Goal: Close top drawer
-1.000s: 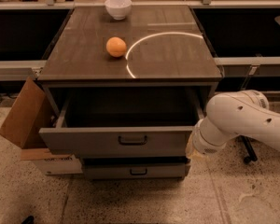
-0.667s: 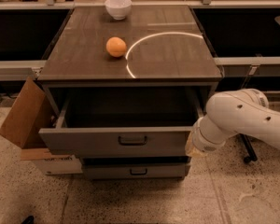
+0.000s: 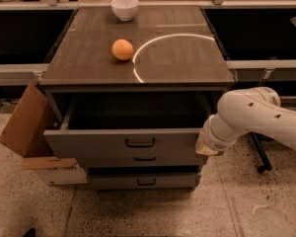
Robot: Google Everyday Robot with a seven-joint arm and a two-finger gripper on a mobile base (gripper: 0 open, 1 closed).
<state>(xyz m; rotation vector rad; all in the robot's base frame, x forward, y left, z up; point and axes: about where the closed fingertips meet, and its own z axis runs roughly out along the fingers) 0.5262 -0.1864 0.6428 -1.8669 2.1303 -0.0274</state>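
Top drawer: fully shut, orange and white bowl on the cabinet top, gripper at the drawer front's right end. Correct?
Not shut. The camera view shows the top drawer pulled out, its dark inside exposed. The rest holds: orange and white bowl on the cabinet top, gripper at the drawer front's right end.

Lab workspace.
Metal benches (image 3: 266,65) are running along 12 o'clock over speckled floor (image 3: 246,206); the gripper (image 3: 205,145) is sitting at 4 o'clock.

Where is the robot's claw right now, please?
In the camera view, the claw is at the right end of the open top drawer, low beneath the cabinet top.
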